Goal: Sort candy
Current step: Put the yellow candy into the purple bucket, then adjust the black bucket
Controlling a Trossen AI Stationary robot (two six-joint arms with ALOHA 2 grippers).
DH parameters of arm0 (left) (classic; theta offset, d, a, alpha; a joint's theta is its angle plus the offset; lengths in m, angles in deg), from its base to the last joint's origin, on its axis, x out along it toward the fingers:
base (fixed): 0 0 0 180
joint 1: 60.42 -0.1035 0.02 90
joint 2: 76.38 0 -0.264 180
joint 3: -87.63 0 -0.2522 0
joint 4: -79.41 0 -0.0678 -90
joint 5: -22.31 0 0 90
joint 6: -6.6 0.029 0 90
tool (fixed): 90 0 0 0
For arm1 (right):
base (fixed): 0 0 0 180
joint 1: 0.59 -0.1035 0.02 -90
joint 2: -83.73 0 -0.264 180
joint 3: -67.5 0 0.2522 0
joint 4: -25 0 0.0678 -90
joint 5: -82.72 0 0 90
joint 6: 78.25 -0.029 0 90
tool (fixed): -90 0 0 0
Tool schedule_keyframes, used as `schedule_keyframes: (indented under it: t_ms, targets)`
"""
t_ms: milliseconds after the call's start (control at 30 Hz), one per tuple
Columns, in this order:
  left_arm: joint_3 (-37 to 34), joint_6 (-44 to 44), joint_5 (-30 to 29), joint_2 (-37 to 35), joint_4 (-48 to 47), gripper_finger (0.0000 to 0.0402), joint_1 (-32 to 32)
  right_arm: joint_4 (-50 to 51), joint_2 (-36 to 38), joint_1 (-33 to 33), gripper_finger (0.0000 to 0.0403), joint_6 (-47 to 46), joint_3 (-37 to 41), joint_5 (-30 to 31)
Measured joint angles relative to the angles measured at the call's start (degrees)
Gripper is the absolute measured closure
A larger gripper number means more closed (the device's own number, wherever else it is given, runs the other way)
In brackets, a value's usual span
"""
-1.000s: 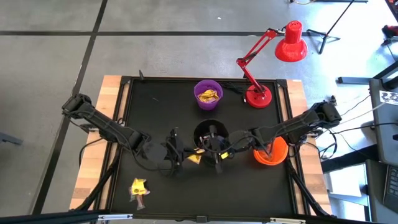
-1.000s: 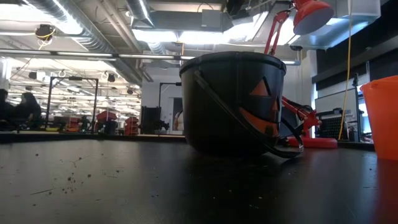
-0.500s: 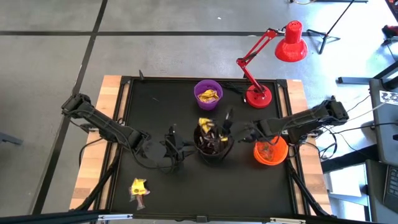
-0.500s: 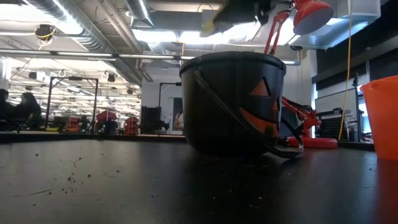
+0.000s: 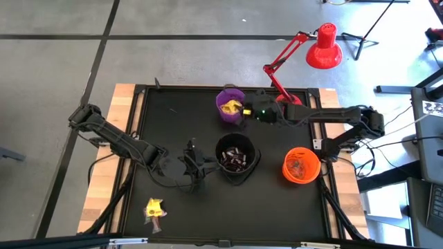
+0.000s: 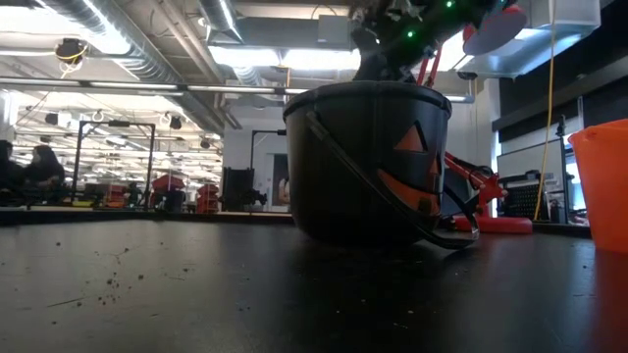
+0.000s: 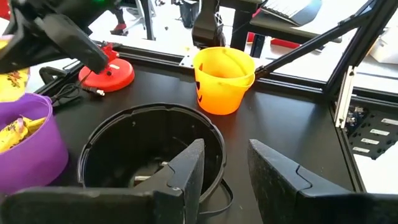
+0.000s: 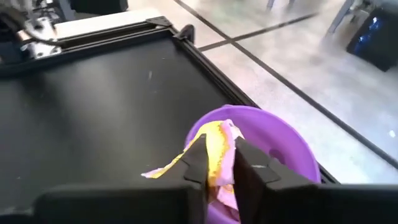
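from the high view i see my right hand (image 5: 241,109) over the purple bowl (image 5: 229,105), left hand (image 5: 196,164) beside the black bowl (image 5: 236,158). left wrist view: left fingers apart. right wrist view: right fingers clamp a yellow candy (image 8: 219,152) above the purple bowl.

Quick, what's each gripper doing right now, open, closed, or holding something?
Left gripper: jaws open, empty, beside the black bucket.
Right gripper: jaws shut on a yellow candy, over the purple bowl.
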Motion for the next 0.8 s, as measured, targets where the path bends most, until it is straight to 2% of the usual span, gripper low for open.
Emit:
schedule_keyframes:
  t_ms: [233,333,400,500,567,667,800]
  targets:
    - [0.00,-1.24,0.04,0.02,-1.42,0.0285,0.05,0.11,0.00,3.56,0.0266,-0.46,0.00,-1.00]
    - [0.00,-2.22,0.10,0.02,-3.10,0.0285,0.05,-0.08,0.00,3.35,0.0232,-0.24,0.00,-3.73]
    - [0.00,-3.60,1.27,0.02,-4.49,0.0285,0.05,-0.43,0.00,2.48,0.0216,0.36,0.00,-8.10]
    - [0.00,-6.80,4.46,0.04,-7.35,0.0285,0.05,-1.01,0.30,0.69,0.0205,0.54,0.00,-13.84]
    - [0.00,-9.54,6.82,0.04,-9.53,0.0285,0.20,-1.96,0.97,-1.34,0.0204,0.91,0.00,-15.55]
    - [0.00,-14.42,8.82,0.04,-12.97,0.0285,0.80,-2.45,2.50,-4.94,0.0211,2.81,-0.02,-15.28]
    - [-0.03,-19.34,8.85,0.04,-16.15,0.0285,2.36,-2.04,4.66,-9.69,0.0224,5.39,-0.02,-11.66]
